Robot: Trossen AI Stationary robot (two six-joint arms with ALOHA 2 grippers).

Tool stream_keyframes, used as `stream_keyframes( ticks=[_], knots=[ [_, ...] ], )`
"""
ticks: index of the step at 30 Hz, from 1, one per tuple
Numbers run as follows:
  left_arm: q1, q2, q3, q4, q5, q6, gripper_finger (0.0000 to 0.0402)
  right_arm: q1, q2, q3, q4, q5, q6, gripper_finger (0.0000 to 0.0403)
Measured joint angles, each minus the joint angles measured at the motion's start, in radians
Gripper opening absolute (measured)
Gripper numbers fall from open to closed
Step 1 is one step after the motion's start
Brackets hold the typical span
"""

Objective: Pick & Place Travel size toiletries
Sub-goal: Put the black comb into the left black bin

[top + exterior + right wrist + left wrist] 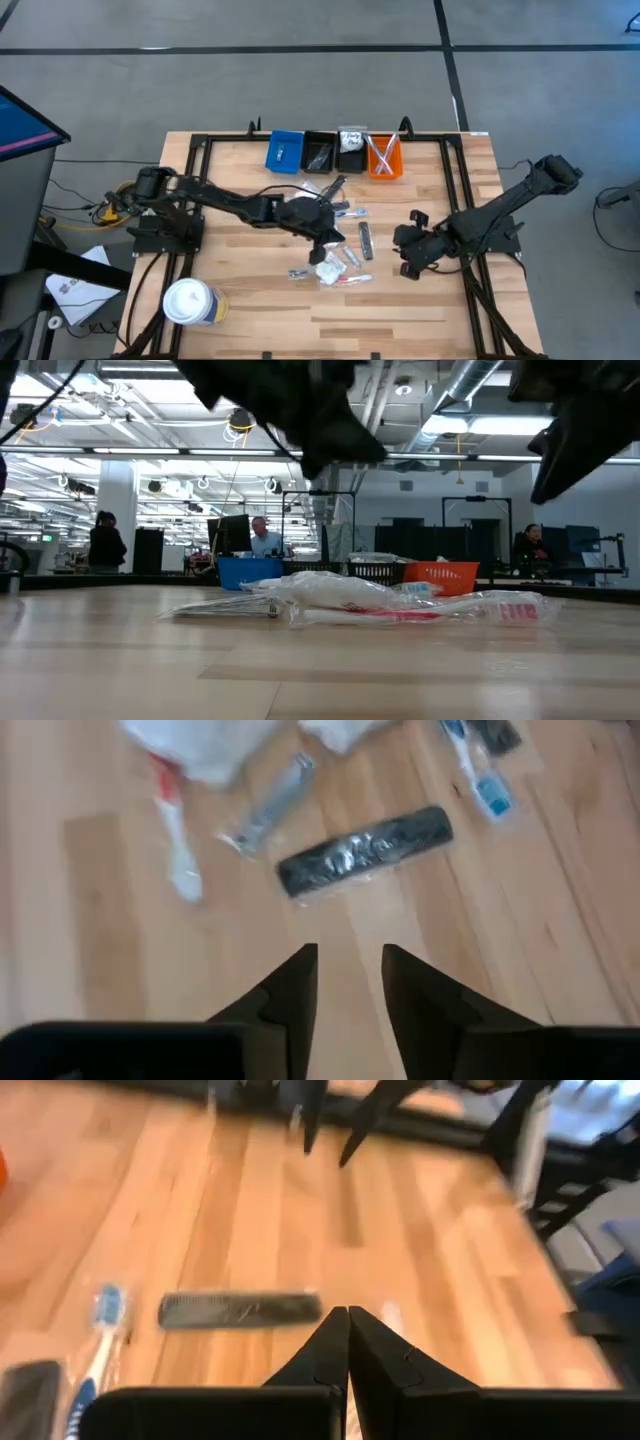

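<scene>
Two grippers seen near scattered clear-plastic travel toiletries (335, 262) mid-surface: left gripper (347, 1325) clenched empty over pile; right gripper (349, 970) parted, empty, black flat wrapped comb (365, 851) just ahead, long axis crosswise.

Travel size toiletries (335, 262) lie scattered flat mid-table: clear sachets, toothbrushes. A wrapped black comb (363, 851) lies beside them
</scene>
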Motion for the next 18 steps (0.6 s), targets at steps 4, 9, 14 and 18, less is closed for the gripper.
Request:
stream_keyframes(
  ticks=[4,9,14,18],
  knots=[
    [0.023,0.132,0.079,0.000,0.079,-0.007,0.0000,-0.024,0.096,-0.010,-0.015,0.000,-0.009,0.0092],
    [0.024,0.288,0.256,-0.107,0.067,0.065,0.0000,-0.049,0.232,-0.012,0.018,0.042,-0.041,0.0063],
    [-0.040,0.314,0.347,-0.287,-0.179,0.180,0.0000,-0.042,0.330,-0.012,0.105,0.060,-0.068,0.0028],
    [-0.066,0.314,0.347,-0.283,-0.241,0.251,0.0000,-0.074,0.398,-0.012,0.206,0.065,-0.129,0.0004]
  ],
)
